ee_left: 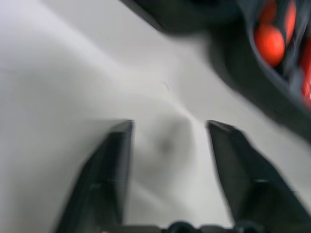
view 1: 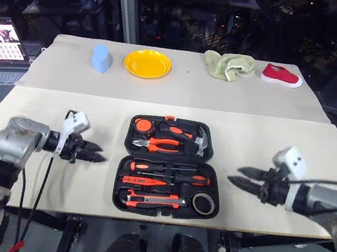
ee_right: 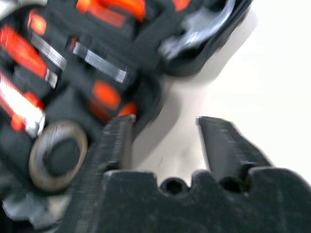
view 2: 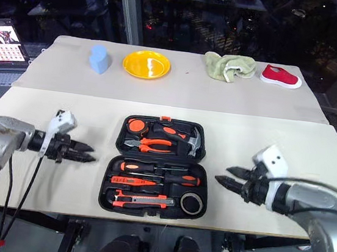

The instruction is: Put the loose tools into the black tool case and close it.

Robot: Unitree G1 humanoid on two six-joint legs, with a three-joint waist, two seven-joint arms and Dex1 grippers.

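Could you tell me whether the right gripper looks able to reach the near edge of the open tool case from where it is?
Probably yes: the right gripper, fingers open, hovers beside the tool case with bare table between.

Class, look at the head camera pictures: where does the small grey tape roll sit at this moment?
The tape roll lies inside the open black tool case, in the near half's right-hand corner, just right of the utility knife and below a screwdriver.

blurred: black tool case (ee_left: 272,73) | cut off: laptop (view 1: 0,41)
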